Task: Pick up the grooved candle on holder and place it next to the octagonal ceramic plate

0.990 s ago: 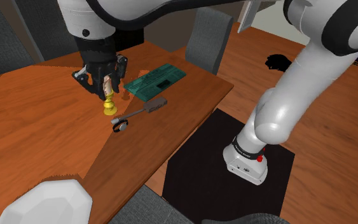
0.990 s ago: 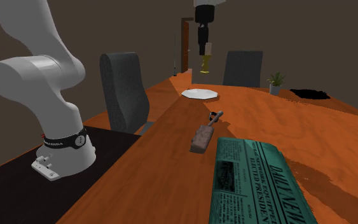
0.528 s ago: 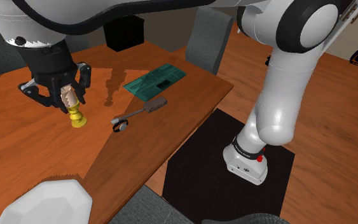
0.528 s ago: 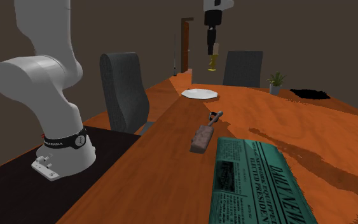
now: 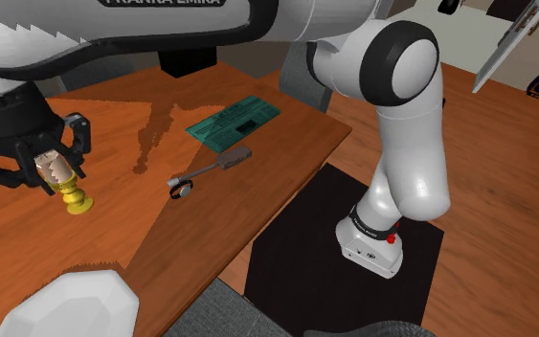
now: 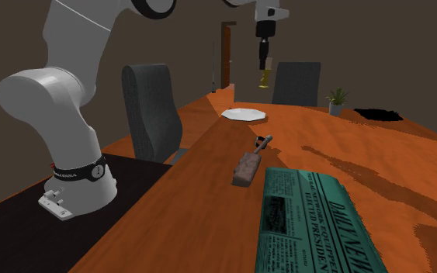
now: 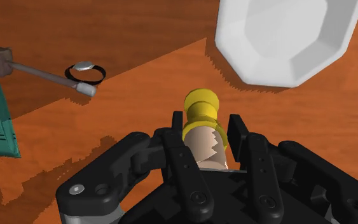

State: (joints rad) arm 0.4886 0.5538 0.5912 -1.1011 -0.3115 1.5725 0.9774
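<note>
— What does the gripper have?
— Its two black fingers are clamped on the candle. It is a tan, grooved stub with a jagged edge. It sits in a glossy yellow holder that juts past the fingertips.
— Resting anywhere?
— No, it hangs in the air above the brown table, inward from the stand-side edge.
— And the plate?
— White and eight-sided, lying by that same edge, near the candle but apart from it.
— Farther off?
— A brown-handled tool with a dark ring at its tip, perhaps a brush. Beyond it is a green newspaper, toward the table's other end.
</note>
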